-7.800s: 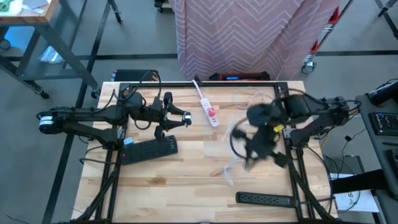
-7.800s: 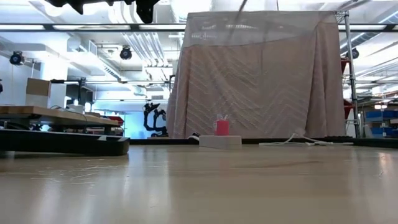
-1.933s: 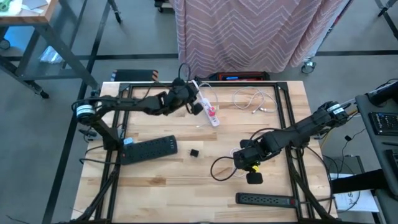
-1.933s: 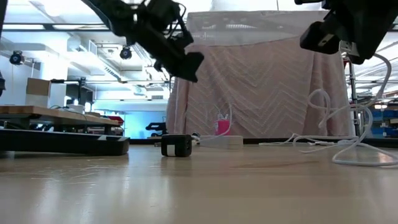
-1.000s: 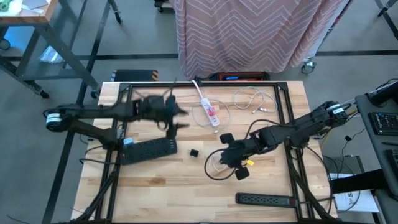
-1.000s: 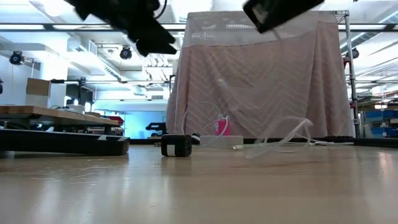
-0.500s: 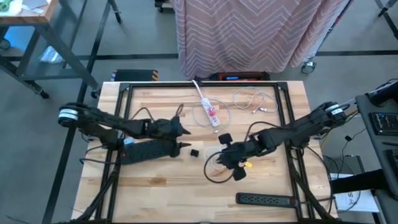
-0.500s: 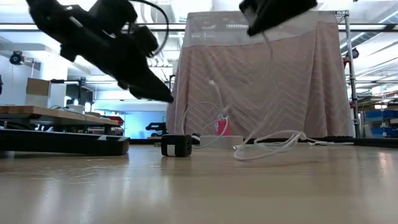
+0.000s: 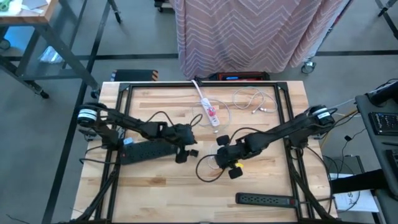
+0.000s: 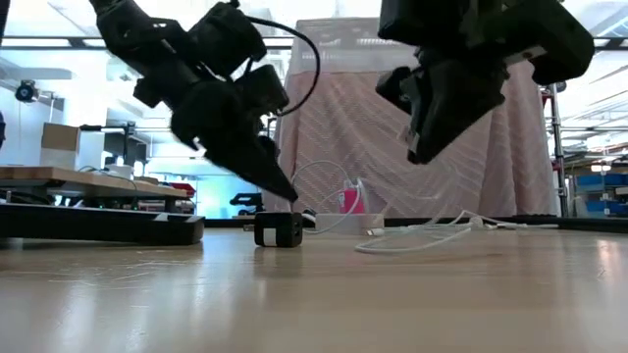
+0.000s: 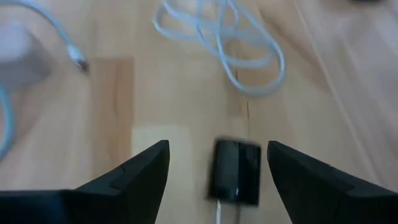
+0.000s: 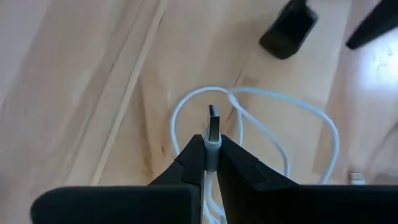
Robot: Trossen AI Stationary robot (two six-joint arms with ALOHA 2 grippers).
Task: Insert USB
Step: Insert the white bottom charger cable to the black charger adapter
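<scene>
Black charger cube lies between the open left claw's fingers; the right claw pinches the USB plug.

Grey floor all around the wooden table. Pink zigzag-patterned curtain hangs on a wheeled frame just behind the table's far edge. Wooden bench with metal legs off to the far left. Desk with a keyboard at the right edge. Low view: long ceiling strip lights, white ducting, cardboard box on a shelf at left, blue bins at right.
</scene>
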